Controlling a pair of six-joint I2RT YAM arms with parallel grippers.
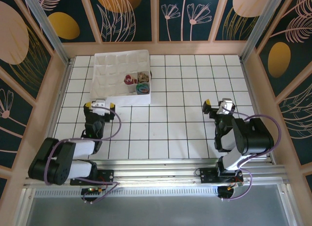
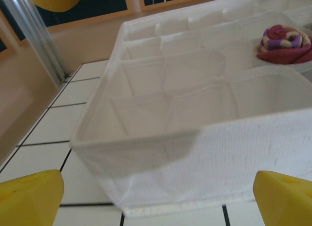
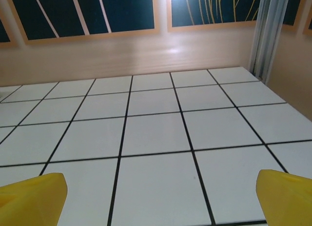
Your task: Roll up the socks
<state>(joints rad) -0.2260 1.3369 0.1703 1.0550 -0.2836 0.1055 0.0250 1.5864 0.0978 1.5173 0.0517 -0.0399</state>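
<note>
Already rolled, the socks (image 1: 138, 83) sit in the box (image 1: 113, 69); left gripper (image 1: 100, 107) and right gripper (image 1: 219, 107) gape empty.

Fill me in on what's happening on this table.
Nothing is being held right now. Three rolled socks sit in neighbouring compartments on the right side of the white divider box: the red-toed striped sock, the tan argyle sock and the blue-grey sock. Both arms are folded near their bases. The left gripper is open just in front of the box, and the right gripper is open over bare tiles. The rolling looks finished.
</note>
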